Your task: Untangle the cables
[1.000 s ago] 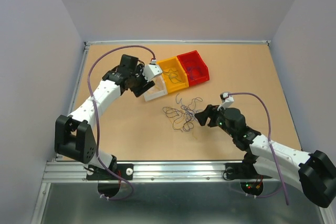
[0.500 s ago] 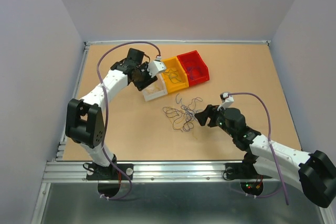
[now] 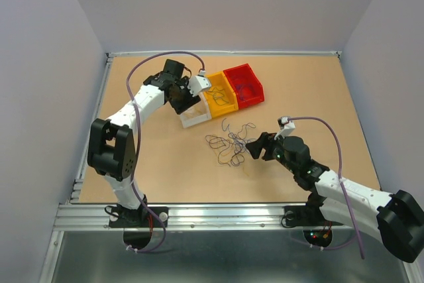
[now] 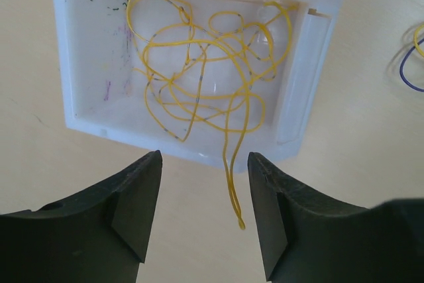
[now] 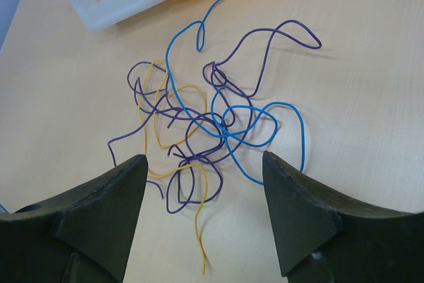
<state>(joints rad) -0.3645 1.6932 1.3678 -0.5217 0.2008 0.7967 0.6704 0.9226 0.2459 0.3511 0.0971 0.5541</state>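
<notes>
Toward the near right of the table (image 3: pixel 165 170), the right gripper (image 5: pixel 202 164) hovers low just beside the loose tangle of cables (image 5: pixel 224 132) at mid-table, fingers spread and holding nothing. I count one knot there: blue looks like one or two strands, yellow one or two, purple three or so. They cross too much for a sure count.

Farther back near the middle of the table's far half stand three bins in a row. The white bin (image 4: pixel 311 77) holds a nest of yellow cables (image 4: pixel 199 96), several though not countable, with one tail (image 4: pixel 230 183) trailing over its near wall onto the table. The yellow bin (image 3: pixel 218 79) and red bin (image 3: pixel 240 71) stand beyond it, their contents unclear. Above the white bin's near wall hangs the left gripper (image 4: pixel 204 164), fingers apart and empty.

Sorting by colour seems under way. Next, I judge, one gripper must pinch a free end, perhaps the yellow tail nearest the right gripper, and draw it out slowly so the rest stays put.
</notes>
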